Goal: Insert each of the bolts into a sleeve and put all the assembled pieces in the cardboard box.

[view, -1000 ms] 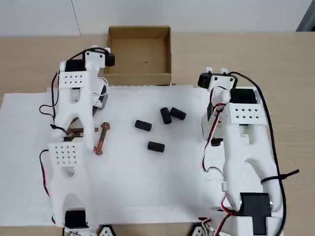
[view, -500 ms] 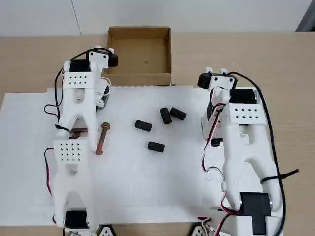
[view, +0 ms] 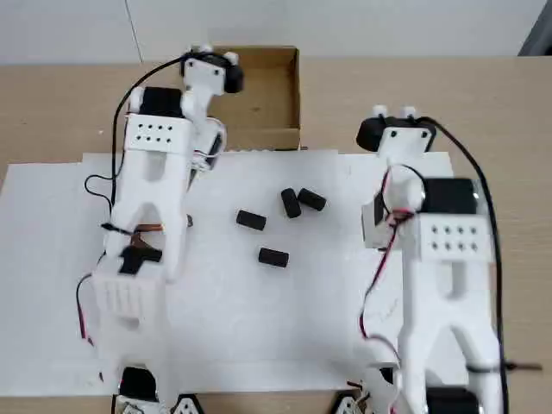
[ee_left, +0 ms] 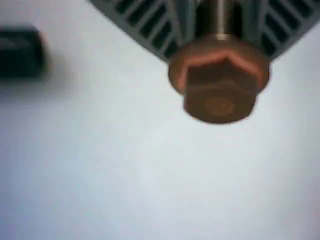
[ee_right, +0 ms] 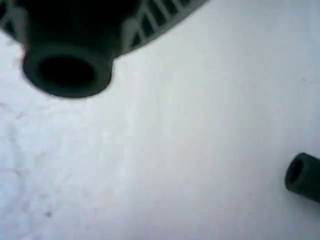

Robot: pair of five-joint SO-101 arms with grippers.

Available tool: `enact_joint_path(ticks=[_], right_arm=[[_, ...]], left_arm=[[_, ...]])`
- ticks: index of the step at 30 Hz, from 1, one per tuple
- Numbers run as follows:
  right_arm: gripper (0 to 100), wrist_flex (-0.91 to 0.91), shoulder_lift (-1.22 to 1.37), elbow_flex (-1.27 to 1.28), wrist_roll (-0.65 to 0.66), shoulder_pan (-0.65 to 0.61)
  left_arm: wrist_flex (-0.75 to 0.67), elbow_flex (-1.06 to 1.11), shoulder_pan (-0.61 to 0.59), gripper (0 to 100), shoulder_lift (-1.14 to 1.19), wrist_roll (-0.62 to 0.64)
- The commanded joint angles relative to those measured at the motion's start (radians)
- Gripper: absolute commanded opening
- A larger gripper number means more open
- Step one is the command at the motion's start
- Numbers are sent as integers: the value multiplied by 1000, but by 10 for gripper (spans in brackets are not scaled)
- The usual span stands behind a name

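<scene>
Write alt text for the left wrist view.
A copper bolt, its hex head toward the camera, is clamped in the left gripper. Behind it is a white sheet, with a black sleeve lying on it off to one side.

The right gripper (ee_right: 82, 22) clamps a black sleeve (ee_right: 67, 70), whose hollow open end faces the camera, with the white foam sheet (ee_right: 165, 165) behind it. A second black sleeve (ee_right: 304, 177) lies on that sheet, well apart from the first.
</scene>
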Motion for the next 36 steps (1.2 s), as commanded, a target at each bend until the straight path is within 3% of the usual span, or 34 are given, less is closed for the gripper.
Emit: enact_joint_path(ticks=[1, 5, 15, 20, 26, 36], right_arm=[[2, 5, -147, -51, 6, 2], [2, 5, -237, -51, 6, 4], [2, 5, -309, 60, 2, 2], [2, 5, -435, 146, -55, -30], [2, -33, -625, 318, -94, -154], [2, -191, -796, 560, -203, -278]], left_arm=[[21, 156, 61, 5, -262, 3], [20, 314, 92, 5, -459, 5], [18, 522, 110, 5, -832, 155], [6, 731, 183, 5, -1023, 226], [-135, 1063, 242, 5, -1281, 331], [-379, 1481, 235, 5, -1694, 423]])
